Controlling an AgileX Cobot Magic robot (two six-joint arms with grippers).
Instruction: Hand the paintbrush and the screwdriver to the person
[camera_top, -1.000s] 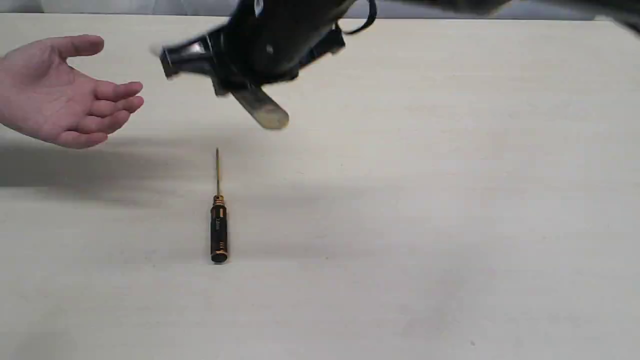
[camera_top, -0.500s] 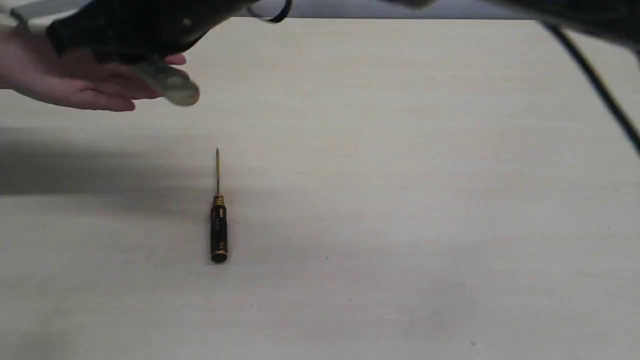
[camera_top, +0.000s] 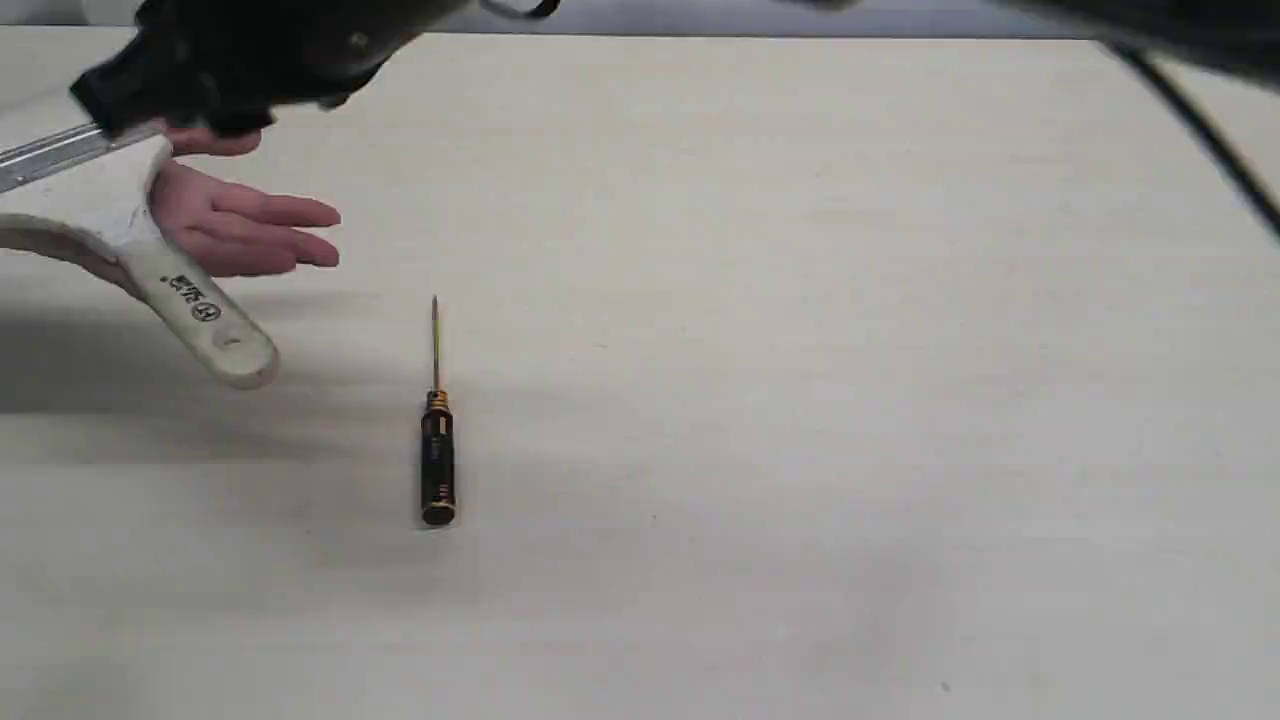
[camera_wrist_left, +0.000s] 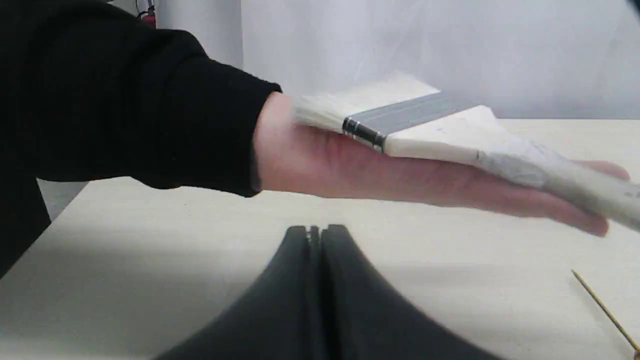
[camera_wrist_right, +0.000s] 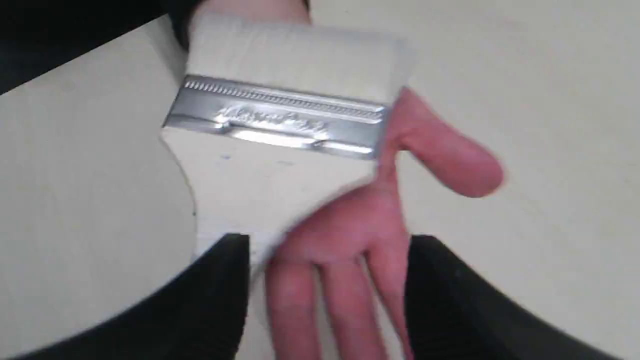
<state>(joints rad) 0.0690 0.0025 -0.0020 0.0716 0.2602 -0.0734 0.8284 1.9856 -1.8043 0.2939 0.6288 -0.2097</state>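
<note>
The paintbrush (camera_top: 190, 300) lies across the person's open palm (camera_top: 245, 225) at the far left, its wooden handle sticking out past the fingers toward the table's front. My right gripper (camera_top: 170, 100) hangs just above it, reaching across from the right. In the right wrist view the right gripper (camera_wrist_right: 330, 240) is open, its fingers wide apart either side of the paintbrush (camera_wrist_right: 280, 120) and the hand (camera_wrist_right: 360, 225), touching neither. The screwdriver (camera_top: 437, 455) lies on the table, shaft pointing away. My left gripper (camera_wrist_left: 314, 231) is shut and empty, well above the table near the hand (camera_wrist_left: 400, 175).
A pale wooden table (camera_top: 850, 400) carries the scene. The person's black sleeve (camera_wrist_left: 125, 105) comes in from the left side. The right arm's cable (camera_top: 1200, 150) hangs across the upper right. The screwdriver's thin tip (camera_wrist_left: 602, 310) shows in the left wrist view.
The right gripper swept left with the paintbrush to above the hand and opened. The brush now rests on the palm, and the hand has dropped a little lower.
</note>
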